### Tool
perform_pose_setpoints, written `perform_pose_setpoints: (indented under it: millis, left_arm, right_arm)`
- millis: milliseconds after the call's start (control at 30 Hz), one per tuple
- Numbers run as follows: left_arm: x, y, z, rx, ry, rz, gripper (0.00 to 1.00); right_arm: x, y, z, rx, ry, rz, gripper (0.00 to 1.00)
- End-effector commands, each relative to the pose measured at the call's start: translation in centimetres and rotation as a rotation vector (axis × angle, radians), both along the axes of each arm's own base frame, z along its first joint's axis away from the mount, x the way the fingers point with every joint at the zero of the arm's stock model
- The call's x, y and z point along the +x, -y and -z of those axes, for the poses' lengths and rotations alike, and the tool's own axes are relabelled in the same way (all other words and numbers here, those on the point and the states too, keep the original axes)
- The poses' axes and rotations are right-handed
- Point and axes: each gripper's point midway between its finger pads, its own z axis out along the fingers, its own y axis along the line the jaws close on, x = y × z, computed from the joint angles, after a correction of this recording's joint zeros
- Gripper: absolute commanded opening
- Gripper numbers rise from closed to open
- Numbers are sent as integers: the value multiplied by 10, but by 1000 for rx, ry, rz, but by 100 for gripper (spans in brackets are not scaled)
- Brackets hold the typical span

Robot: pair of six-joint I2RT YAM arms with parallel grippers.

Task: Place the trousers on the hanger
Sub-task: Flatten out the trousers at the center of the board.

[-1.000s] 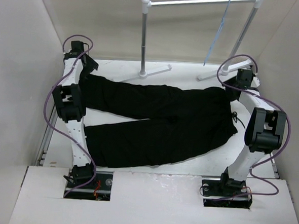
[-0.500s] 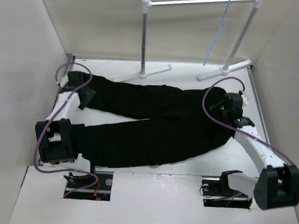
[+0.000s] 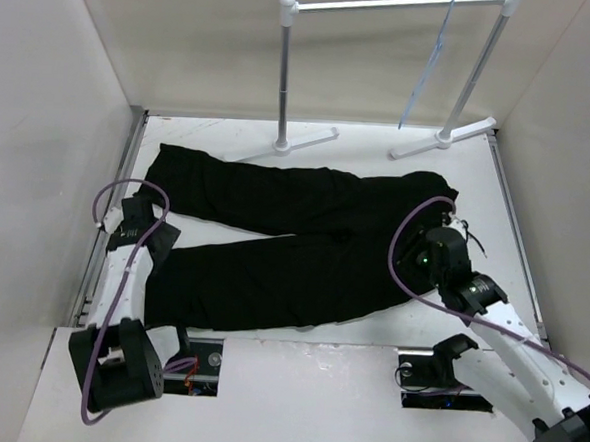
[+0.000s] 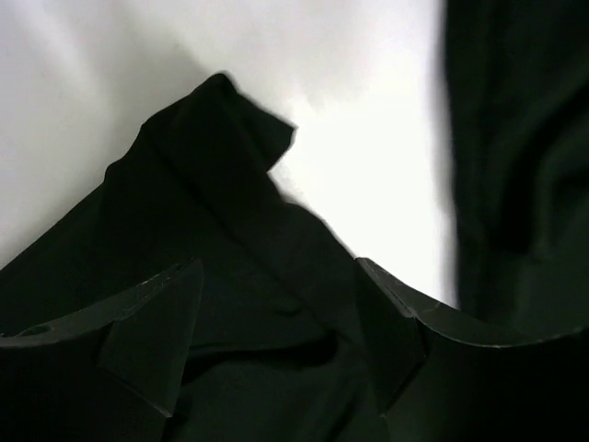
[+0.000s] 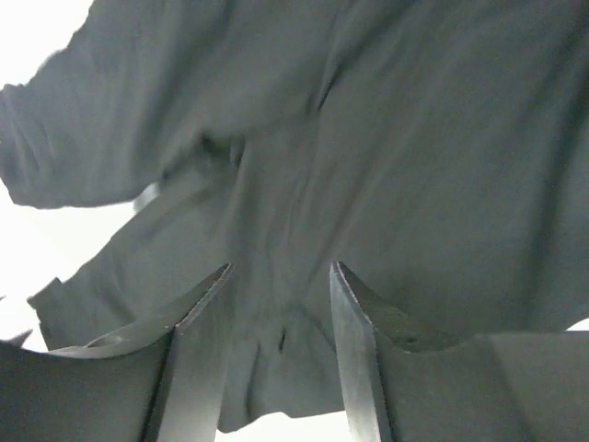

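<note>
While both pairs of fingers stand apart with nothing clamped between them, the step in hand looks like the first one: getting a hold on the cloth. The left gripper (image 4: 276,341) hangs close over black fabric, its jaws spread, with a folded corner of a leg and a strip of bare white table (image 3: 359,150) just beyond them. The right gripper (image 5: 276,359) likewise has its jaws parted, and creased fabric fills nearly all of its wrist view. From above, the trousers (image 3: 302,272) lie flat on the table with the waist to the right and the two legs running left. The left gripper is over the cuff end of the near leg and the right one over the waist. The hanger (image 3: 430,59) hangs from the bar of the white rack (image 3: 388,4) at the far side, well apart from the cloth. Nothing has yet been lifted or draped, so the task is judged to be near its start. The next move probably calls for each gripper to go down and pinch an edge firmly, since soft fabric slips and bunches easily.
</note>
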Motion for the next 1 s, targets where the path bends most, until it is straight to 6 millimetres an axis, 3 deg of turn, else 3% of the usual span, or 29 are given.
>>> perform_pose_setpoints:
  millis: [0, 133, 333, 533, 600, 667, 767, 833, 900, 967]
  left_arm:
    - [4, 1, 22, -12, -46, 7, 64]
    - [15, -5, 36, -3, -77, 2, 58]
    - [19, -27, 60, 19, -165, -47, 14]
    - [89, -54, 24, 92, -83, -36, 6]
    - [107, -63, 11, 129, -77, -30, 8]
    - [119, -67, 3, 140, -92, -12, 23]
    - [111, -67, -10, 151, -99, -12, 55]
    - [100, -62, -18, 150, -68, -11, 65]
    - [76, -58, -27, 148, -40, -26, 66]
    - [44, -54, -33, 147, -21, -48, 66]
  right_arm:
    - [-11, -26, 1, 13, -16, -110, 52]
    - [-24, -51, -2, 11, -6, -216, 59]
    - [-34, -51, 1, 26, -4, -226, 68]
    - [-19, -14, 8, 16, -9, -89, 75]
    - [-15, -2, 12, 9, -20, -45, 78]
    - [-14, 5, 12, 11, -28, -17, 81]
    - [-14, 11, 7, 9, -18, 2, 81]
    - [-15, 12, 5, 7, -11, -2, 81]
    - [-17, 11, 3, 5, -4, -11, 64]
    - [-20, 9, 3, 2, -8, -29, 37]
